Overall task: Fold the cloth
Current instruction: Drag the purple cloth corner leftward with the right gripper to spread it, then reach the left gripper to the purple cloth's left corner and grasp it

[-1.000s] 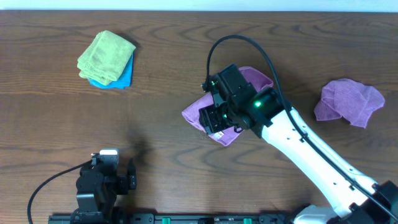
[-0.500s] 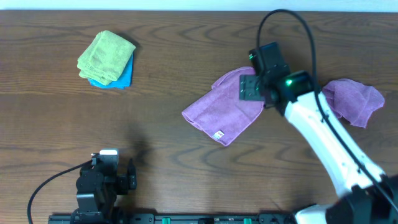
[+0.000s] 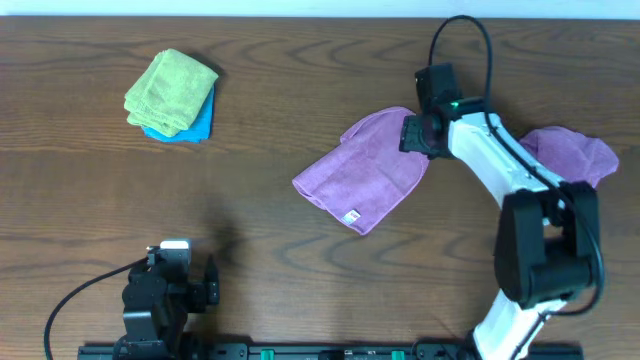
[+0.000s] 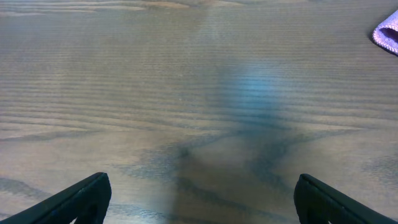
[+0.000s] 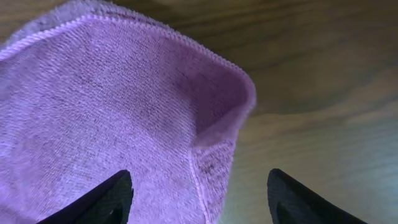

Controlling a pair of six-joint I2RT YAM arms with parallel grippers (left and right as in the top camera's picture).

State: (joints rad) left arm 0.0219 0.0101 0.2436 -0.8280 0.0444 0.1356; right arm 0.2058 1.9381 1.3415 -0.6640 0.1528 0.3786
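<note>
The cloth (image 3: pixel 365 172) is a purple washcloth lying spread at the table's middle, with a small white tag (image 3: pixel 352 216) at its near edge. My right gripper (image 3: pixel 418 134) is open and hovers over the cloth's far right corner. In the right wrist view the cloth (image 5: pixel 112 112) fills the left, its corner curled up, and the open fingers (image 5: pixel 198 196) straddle its edge without holding it. My left gripper (image 3: pixel 172 270) rests at the near left; in its wrist view the fingers (image 4: pixel 200 198) are open over bare wood, with a bit of the cloth (image 4: pixel 388 34) at top right.
A second purple cloth (image 3: pixel 565 165) lies crumpled at the right, behind the right arm. A lime-green cloth (image 3: pixel 170 90) sits folded on a blue cloth (image 3: pixel 198 125) at the far left. The table is dark brown wood.
My right gripper has moved from over the cloth's middle to its far right corner. The cloth now lies spread out and uncovered. The left arm has not moved.
</note>
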